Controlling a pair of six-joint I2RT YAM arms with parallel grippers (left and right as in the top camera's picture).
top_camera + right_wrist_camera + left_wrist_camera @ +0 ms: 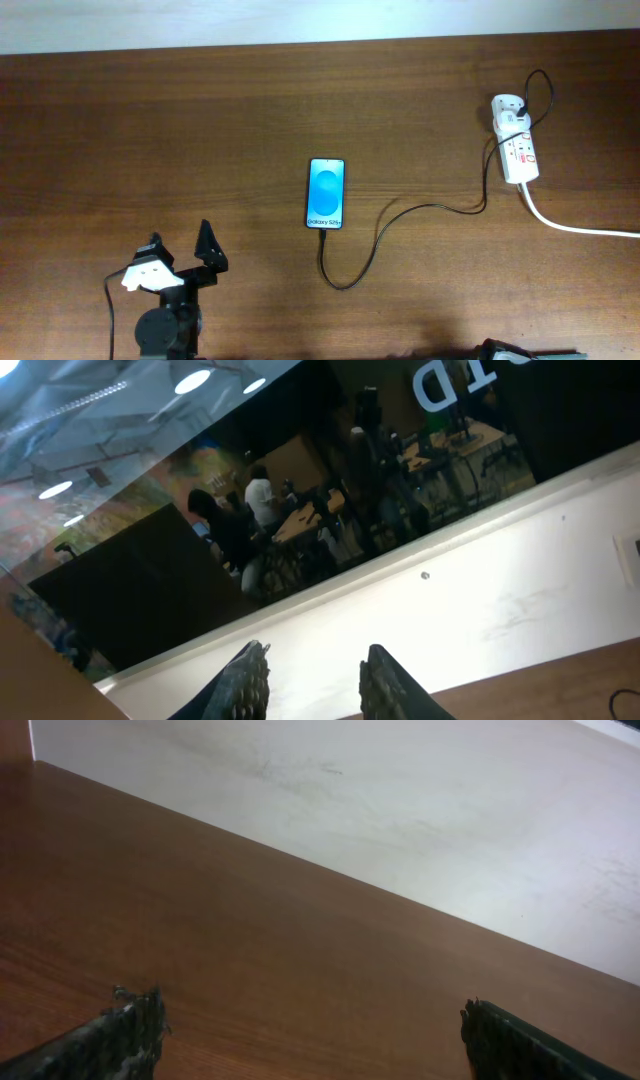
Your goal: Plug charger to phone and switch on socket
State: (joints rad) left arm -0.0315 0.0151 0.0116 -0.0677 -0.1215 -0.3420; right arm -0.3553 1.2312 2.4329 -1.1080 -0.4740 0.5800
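Note:
The phone (326, 193) lies face up mid-table, its screen lit blue. The charger (400, 212), a thin black cable, runs from the phone's near edge, loops toward me and leads right to the socket (520, 155), a white power strip at the far right. The cable tip touches the phone's edge. My left gripper (180, 240) stands open at the near left, well away from the phone; in its wrist view the left gripper (312, 1010) has only bare wood between its fingers. In its own view my right gripper (315, 652) is open and empty, aimed at the wall.
A thick white cord (580, 228) runs from the power strip off the right edge. A white adapter (508, 108) sits at the strip's far end. A part of the right arm (510, 350) shows at the near edge. Beyond the table's far edge is a pale wall (420, 810).

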